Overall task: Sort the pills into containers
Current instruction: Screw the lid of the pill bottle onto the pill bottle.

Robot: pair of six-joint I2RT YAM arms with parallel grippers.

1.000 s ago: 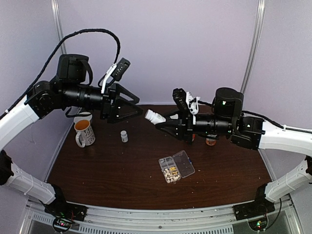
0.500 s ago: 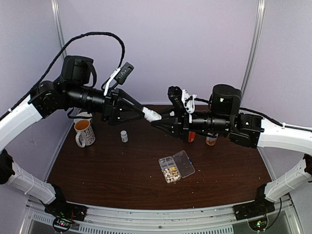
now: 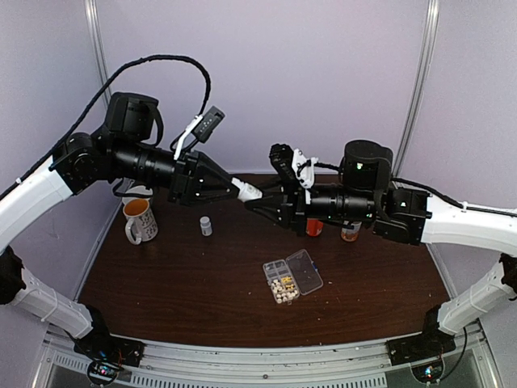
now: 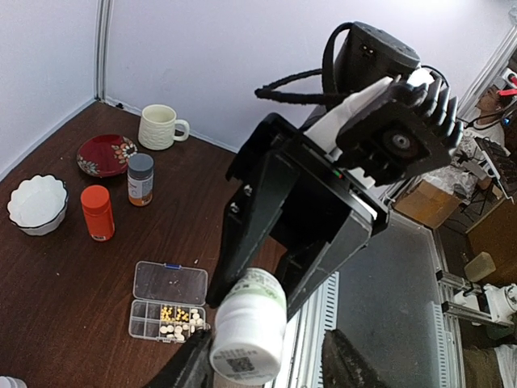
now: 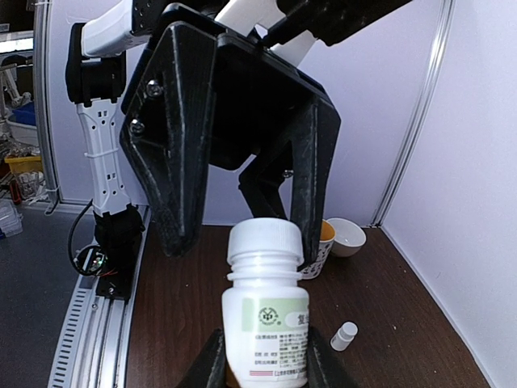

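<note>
My right gripper (image 3: 258, 199) (image 5: 267, 365) is shut on a white pill bottle (image 3: 249, 192) (image 5: 266, 311) with a green label and holds it high above the table, cap toward the left arm. My left gripper (image 3: 236, 187) (image 4: 266, 368) is open, its fingers standing on either side of the bottle's white cap (image 5: 264, 238) (image 4: 242, 352). The clear organizer box (image 3: 307, 271) (image 4: 168, 284) lies open on the brown table below. Cream and yellowish pills (image 3: 283, 286) (image 4: 176, 319) fill some of its cells.
A patterned mug (image 3: 139, 218) and a tiny white bottle (image 3: 206, 225) stand at the left. An orange-capped bottle (image 3: 313, 228) and an amber bottle (image 3: 350, 233) stand behind the right arm. A red plate (image 4: 105, 153), white bowl (image 4: 36, 202) and cream mug (image 4: 161, 127) stand farther off.
Both arms moved toward each other. The left gripper came from apart to straddling the cap of the bottle, which the right gripper carried leftward.
</note>
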